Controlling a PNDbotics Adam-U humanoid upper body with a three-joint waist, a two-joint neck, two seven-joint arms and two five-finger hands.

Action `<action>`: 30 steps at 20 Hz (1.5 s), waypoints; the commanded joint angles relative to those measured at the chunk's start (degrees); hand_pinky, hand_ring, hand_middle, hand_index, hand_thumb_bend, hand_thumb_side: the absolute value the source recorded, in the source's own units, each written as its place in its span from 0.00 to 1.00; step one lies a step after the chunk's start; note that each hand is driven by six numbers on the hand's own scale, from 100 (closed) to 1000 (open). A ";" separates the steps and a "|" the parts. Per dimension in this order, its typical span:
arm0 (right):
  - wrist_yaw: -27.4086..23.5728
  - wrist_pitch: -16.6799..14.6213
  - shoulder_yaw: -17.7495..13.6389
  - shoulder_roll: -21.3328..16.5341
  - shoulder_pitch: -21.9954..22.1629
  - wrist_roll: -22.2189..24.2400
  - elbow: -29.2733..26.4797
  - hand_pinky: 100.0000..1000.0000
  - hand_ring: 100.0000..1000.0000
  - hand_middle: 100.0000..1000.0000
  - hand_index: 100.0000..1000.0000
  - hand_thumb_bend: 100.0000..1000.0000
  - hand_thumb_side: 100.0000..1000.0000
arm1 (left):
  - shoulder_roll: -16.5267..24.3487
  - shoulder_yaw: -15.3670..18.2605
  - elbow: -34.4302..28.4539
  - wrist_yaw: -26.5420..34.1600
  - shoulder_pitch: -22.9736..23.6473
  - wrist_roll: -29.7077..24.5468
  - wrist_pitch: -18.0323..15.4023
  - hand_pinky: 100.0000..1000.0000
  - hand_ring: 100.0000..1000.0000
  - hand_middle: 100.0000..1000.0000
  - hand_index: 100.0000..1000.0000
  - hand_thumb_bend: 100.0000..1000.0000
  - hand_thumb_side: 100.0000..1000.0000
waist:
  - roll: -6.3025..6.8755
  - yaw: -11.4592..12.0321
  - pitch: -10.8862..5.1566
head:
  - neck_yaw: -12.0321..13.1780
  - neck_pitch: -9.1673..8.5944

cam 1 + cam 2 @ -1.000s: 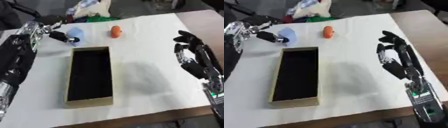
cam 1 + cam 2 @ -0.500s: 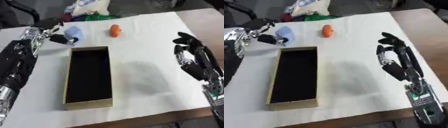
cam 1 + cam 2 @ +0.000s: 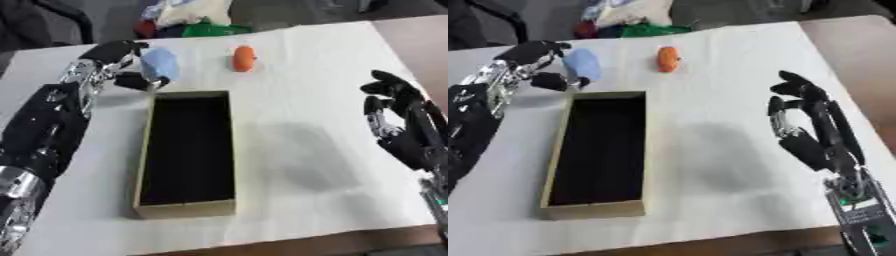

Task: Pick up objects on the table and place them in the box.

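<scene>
Upper left of the frame, left hand [image 3: 109, 67]: fingers and thumb curled round the blue object [image 3: 159, 65], held just beyond the far short end of the box; whether it touches the cloth cannot be told
Blue object: pale blue, block-shaped, upright between the fingers, near the box's upper left corner
Box [image 3: 147, 150]: long, tan-walled, dark inside, lying lengthwise at centre left of the frame; nothing seen in it
Orange object [image 3: 243, 58]: small, oval, lying on the cloth at upper centre, right of the blue object and apart from it, beyond the box
Right hand [image 3: 807, 125]: at the right edge of the frame, fingers pointing up and relaxed, slightly bent, holding nothing, well apart from the box
Table [image 3: 306, 95]: covered with a white cloth; bare brown top shows at the upper right corner
Far edge, upper centre: heap of coloured things [image 3: 188, 17], white, green and red, off the cloth; kind not clear
</scene>
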 commanded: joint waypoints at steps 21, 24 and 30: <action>-0.45 -0.31 -0.75 -0.97 -0.68 0.07 -0.63 0.67 0.79 0.68 0.91 0.00 0.66 | 0.59 -1.61 -3.91 11.07 0.35 8.63 -7.54 0.71 0.56 0.51 0.78 0.07 0.45 | -0.49 -0.37 -1.64 | -1.21 -1.40; -0.28 -0.30 -0.82 -0.93 -0.50 0.06 -0.55 0.67 0.79 0.68 0.91 0.00 0.65 | 1.43 -1.85 -5.61 13.16 0.36 7.96 -7.79 0.71 0.56 0.50 0.78 0.07 0.45 | -0.63 -0.26 -2.16 | -1.27 -1.30; 0.10 -0.27 -1.14 -0.95 0.26 -0.09 -0.40 0.67 0.79 0.69 0.91 0.00 0.65 | 4.61 -5.13 -13.59 19.24 1.60 4.22 -10.74 0.71 0.57 0.51 0.79 0.08 0.43 | -0.80 0.88 -3.48 | -1.71 -0.47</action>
